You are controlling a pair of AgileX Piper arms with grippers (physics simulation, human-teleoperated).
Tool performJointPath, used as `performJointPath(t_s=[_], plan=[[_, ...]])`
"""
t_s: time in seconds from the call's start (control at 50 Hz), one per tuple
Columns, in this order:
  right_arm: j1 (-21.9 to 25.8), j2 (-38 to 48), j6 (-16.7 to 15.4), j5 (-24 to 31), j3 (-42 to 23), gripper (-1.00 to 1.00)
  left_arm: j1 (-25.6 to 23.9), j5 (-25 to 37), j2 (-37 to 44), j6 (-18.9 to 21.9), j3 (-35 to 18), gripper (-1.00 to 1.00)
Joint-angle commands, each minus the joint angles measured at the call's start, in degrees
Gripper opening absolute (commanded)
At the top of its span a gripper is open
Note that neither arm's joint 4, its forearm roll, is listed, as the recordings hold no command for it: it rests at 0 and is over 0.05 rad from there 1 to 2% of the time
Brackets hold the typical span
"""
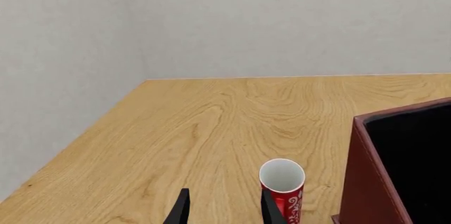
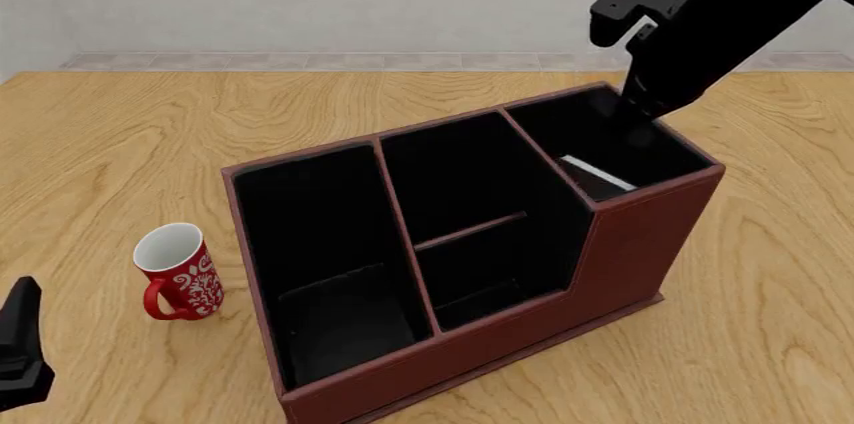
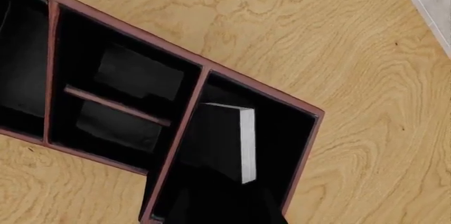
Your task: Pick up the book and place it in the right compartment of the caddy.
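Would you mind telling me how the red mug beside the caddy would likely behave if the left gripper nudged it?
The mug stands upright and looks empty, so it is probably light and would slide on the smooth table. A push near its rim might tip it; once on its side it could roll. The handle sticks out, so an off-centre nudge may spin it.

Reddish-brown caddy [image 2: 641, 234], black book [image 3: 215, 142], red white-patterned mug [image 2: 176, 272].

Wooden table [image 2: 120, 134] bearing caddy [image 2: 641, 254], mug [image 2: 178, 272]
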Motion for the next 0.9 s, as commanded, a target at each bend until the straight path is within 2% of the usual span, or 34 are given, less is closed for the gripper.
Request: performJointPath(t_s=[0.02,0.46,0.64,0.8,0.9], plan=[[0.04,-0.12,-0.13,0.00,0.00,1.00,0.02,-0.11,0.00,-0.06,0.14,1.00],[-0.90,-2.39,-2.28,0.00,1.04,1.00,-0.06,-0.10,0.00,-0.21,-0.07,1.00],[-1.79,-6.13,-4.51,0.00,3.31,1.00,-0.20,0.37,0.01,-0.09,-0.85,1.00],[-1.14,-9.84,-4.12,0.00,4.18,1.00,-0.27,0.99,0.01,-0.11,-1.91,1.00],[0.55,-13.15,-2.23,0.00,3.90,1.00,-0.39,1.29,0.01,-0.06,-2.40,1.00]])
